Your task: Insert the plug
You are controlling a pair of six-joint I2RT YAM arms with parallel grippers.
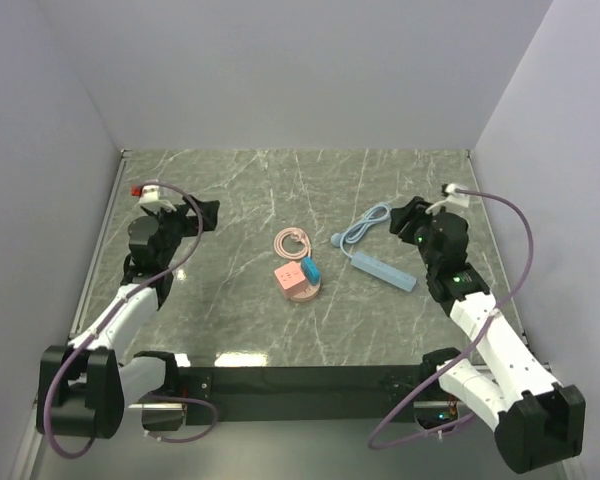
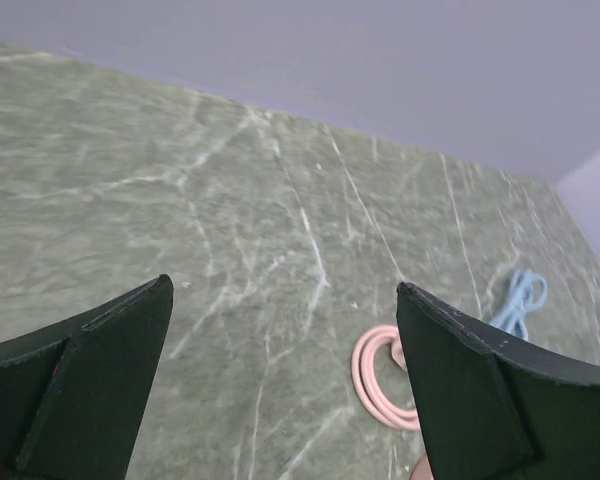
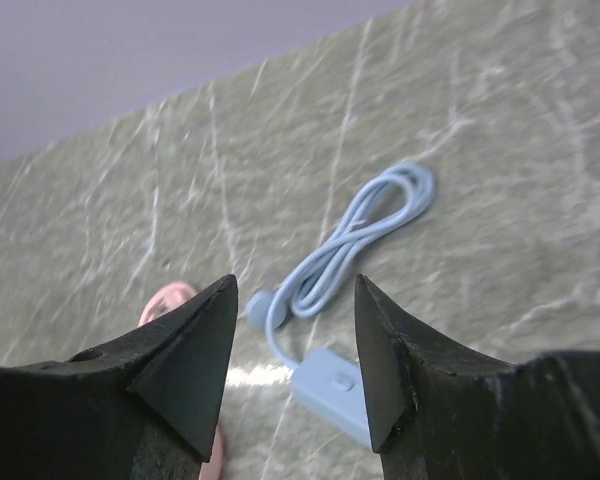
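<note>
The small blue plug [image 1: 310, 268] sat near the middle of the table, resting against the pink cube [image 1: 292, 281] on its two o'clock side. The power strip [image 1: 385, 270] lay off at three o'clock. The left gripper [image 1: 208, 213] and the right gripper [image 1: 400, 222] hung well apart from it, fingers spread and empty. To my eye the right was closer. It would do best to pinch the plug squarely by its sides, keeping it straight for a socket.

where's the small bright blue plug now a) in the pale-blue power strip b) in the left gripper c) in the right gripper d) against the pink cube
d, the top view shows the small bright blue blocky plug touching the right side of the pink cube, apart from the long pale-blue power strip.
</note>
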